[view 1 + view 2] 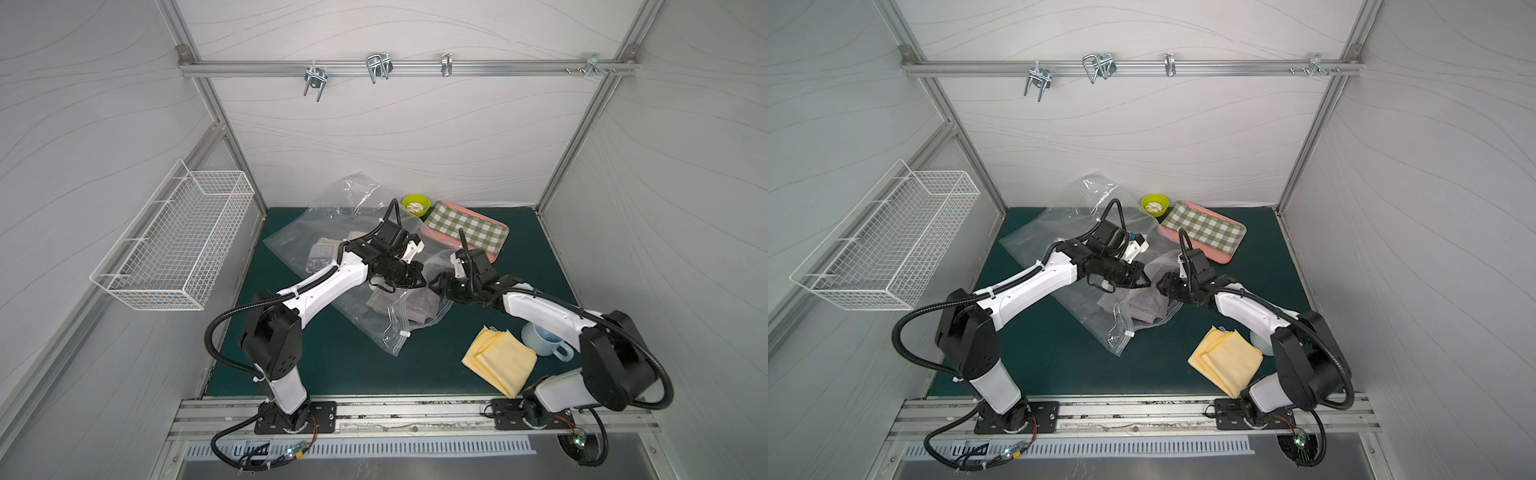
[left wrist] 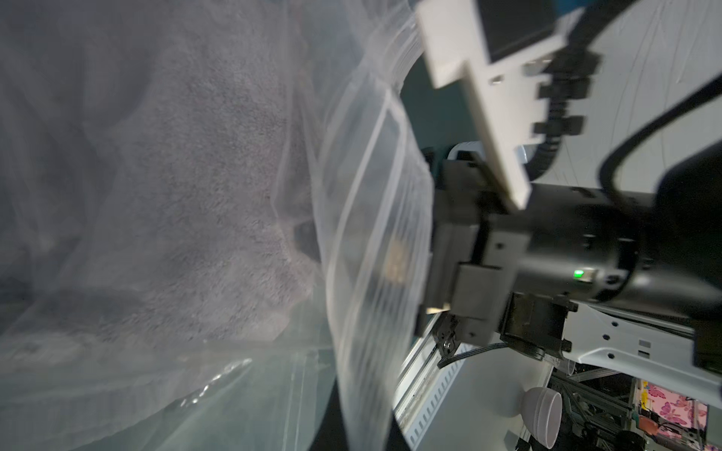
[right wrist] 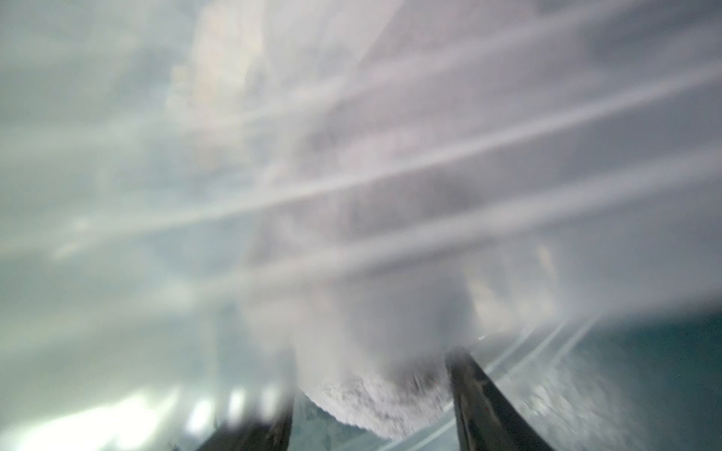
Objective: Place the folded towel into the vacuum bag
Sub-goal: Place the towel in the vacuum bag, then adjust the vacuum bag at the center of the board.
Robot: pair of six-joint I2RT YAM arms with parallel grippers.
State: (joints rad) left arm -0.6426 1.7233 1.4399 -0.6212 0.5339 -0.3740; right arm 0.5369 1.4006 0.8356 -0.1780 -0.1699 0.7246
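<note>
- On the bench (image 1: 332, 370), a dark green mat, the vacuum bag (image 1: 357, 320) lies crumpled between the two arms, its mouth turned toward the right arm.
- Faint grey print (image 1: 286, 240) marks the bag's far corner and a blue-and-white printed card (image 1: 320, 255) shows through the plastic — both too small to read.
- The folded towel (image 1: 415, 307), grey and fluffy, sits inside the bag just behind the zip strip (image 2: 371, 234); the small white slider clip (image 1: 404, 333) rides the strip at its near end.
- The left fingers (image 1: 413, 279) are pressed together on the bag's raised upper lip.
- The right fingers (image 3: 480, 394) stand spread at the mouth, the towel's edge between them — whether they touch it is too blurred to tell.
- A green bowl (image 1: 415, 205), a checked cloth (image 1: 467, 226) on a pink tray, a yellow cloth (image 1: 498, 359) and a pale blue mug (image 1: 544, 338) also lie on the bench.
- Pale grey panels with wavy lines wall the cell, framed in aluminium; a rail with metal hooks (image 1: 376, 68) crosses the back and a white wire basket (image 1: 174, 245) hangs on the left wall.
</note>
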